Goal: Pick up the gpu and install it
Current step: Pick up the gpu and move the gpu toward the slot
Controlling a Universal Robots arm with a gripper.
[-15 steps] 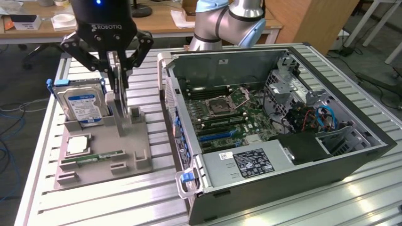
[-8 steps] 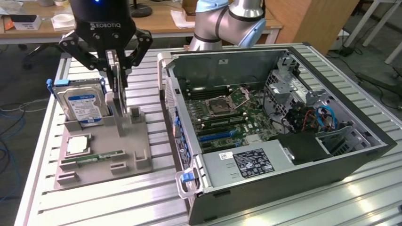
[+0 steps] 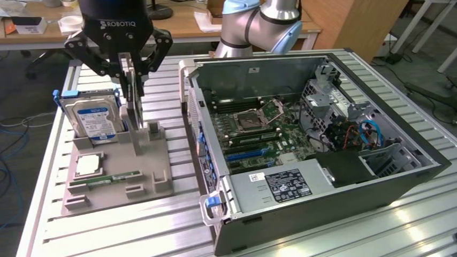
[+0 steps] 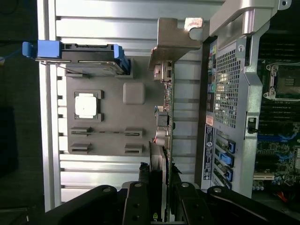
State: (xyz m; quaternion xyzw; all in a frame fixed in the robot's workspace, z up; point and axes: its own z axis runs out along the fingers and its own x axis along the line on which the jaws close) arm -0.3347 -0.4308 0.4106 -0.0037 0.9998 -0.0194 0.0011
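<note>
As the gripper (image 3: 131,72) stands directly over the grey parts holder (image 3: 146,160), its fingers are drawn in to a narrow span, one on each face of the gpu (image 3: 134,104), and appear clamped on it. The card stands upright on edge at the holder's side nearest the computer case (image 3: 343,209). In the wrist view the gpu (image 4: 167,117) runs edge-on away from the gripper (image 4: 161,187), with its silver bracket (image 4: 176,40) at the far end.

The grip is taken at the card's upper edge. This is judged sound: the flat faces give the pads purchase and the connector edge is left free. Whether the lower edge has cleared the holder's slot cannot be told.

The hard drive (image 3: 95,118) stands upright just beside the card, on the exterior view's left. The processor chip (image 3: 89,165) lies flat in its recess, and the RAM stick (image 3: 114,178) stands on its long edge in its supports.

The case lies on its side with the motherboard (image 3: 250,131) exposed, and its blue slots (image 3: 246,155) appear unoccupied. Installation is not yet done.
</note>
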